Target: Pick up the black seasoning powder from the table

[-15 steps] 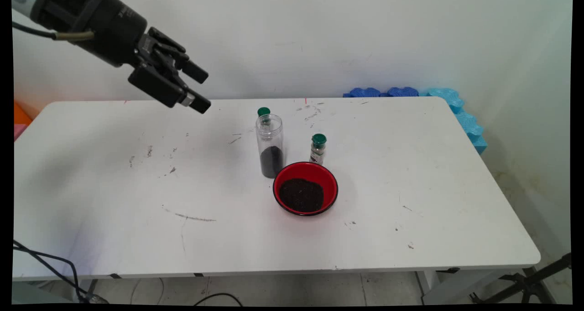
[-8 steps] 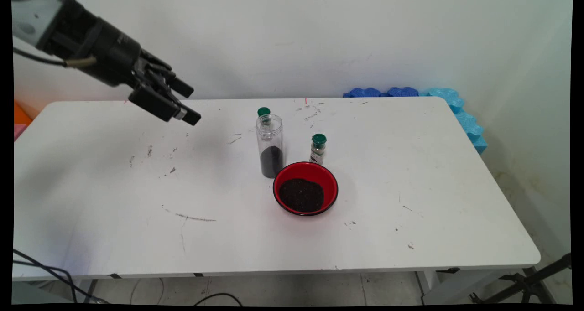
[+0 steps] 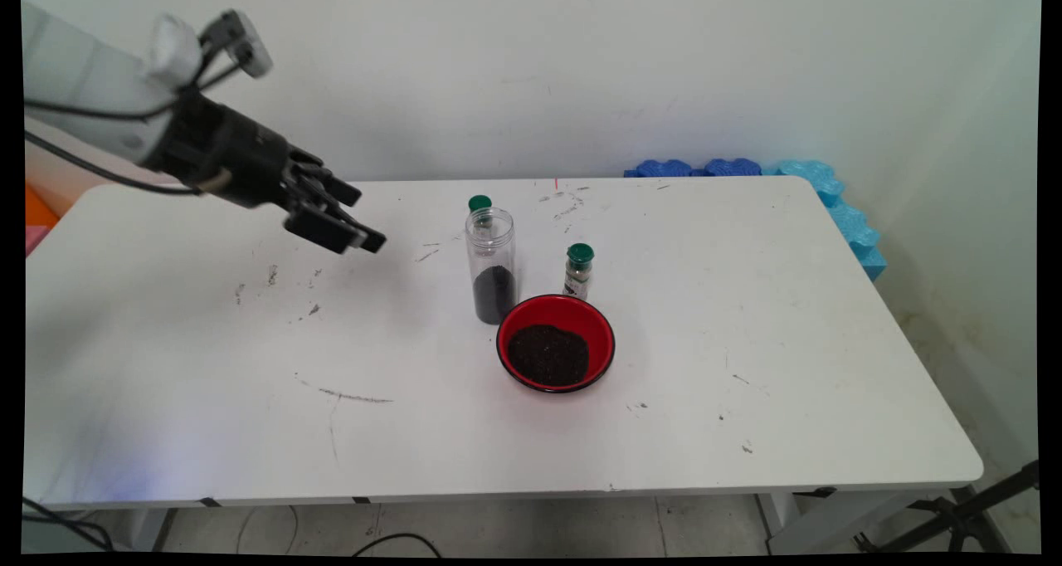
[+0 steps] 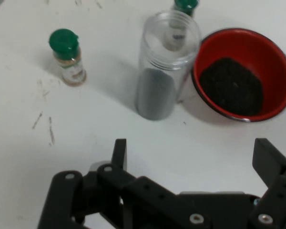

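Meanwhile the gripper [image 3: 353, 217] is hanging over the table's [image 3: 747, 342] left part with its fingers spread wide and gripping nothing, aimed at the clear jar [image 3: 490, 265] well apart from it. That one lidless jar, part-filled with dark grains, is standing just beside one red bowl [image 3: 556, 342] of the same grains, while two green-capped spice bottles are standing by, one [image 3: 578, 271] behind the bowl, one [image 3: 479, 204] behind the jar.

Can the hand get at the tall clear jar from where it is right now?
Probably yes. The hand hangs open and empty above bare table, left of the clear jar, with nothing between them. The red bowl and two green-capped spice bottles stand on the jar's other sides.
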Available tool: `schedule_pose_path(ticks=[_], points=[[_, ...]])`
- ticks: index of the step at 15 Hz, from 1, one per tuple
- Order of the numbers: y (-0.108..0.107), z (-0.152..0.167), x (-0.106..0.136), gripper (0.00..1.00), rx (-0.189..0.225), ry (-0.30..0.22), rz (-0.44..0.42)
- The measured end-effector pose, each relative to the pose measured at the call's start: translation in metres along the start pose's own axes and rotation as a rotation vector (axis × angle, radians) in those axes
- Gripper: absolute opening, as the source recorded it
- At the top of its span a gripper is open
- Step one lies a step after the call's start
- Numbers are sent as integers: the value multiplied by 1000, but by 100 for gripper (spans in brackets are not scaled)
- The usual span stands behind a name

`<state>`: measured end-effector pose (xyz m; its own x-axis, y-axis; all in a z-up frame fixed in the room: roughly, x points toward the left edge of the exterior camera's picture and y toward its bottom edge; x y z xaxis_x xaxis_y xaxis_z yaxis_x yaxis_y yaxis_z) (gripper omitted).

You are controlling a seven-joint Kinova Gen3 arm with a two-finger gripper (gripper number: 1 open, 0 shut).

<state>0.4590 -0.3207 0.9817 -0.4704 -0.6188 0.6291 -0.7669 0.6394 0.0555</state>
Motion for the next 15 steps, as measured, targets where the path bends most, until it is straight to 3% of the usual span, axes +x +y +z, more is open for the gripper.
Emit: schedule_pose_path(ticks=[5,15], points=[[-2,50,-14,100,25,48,-11],[-8,130,-21,100,27,120,10]])
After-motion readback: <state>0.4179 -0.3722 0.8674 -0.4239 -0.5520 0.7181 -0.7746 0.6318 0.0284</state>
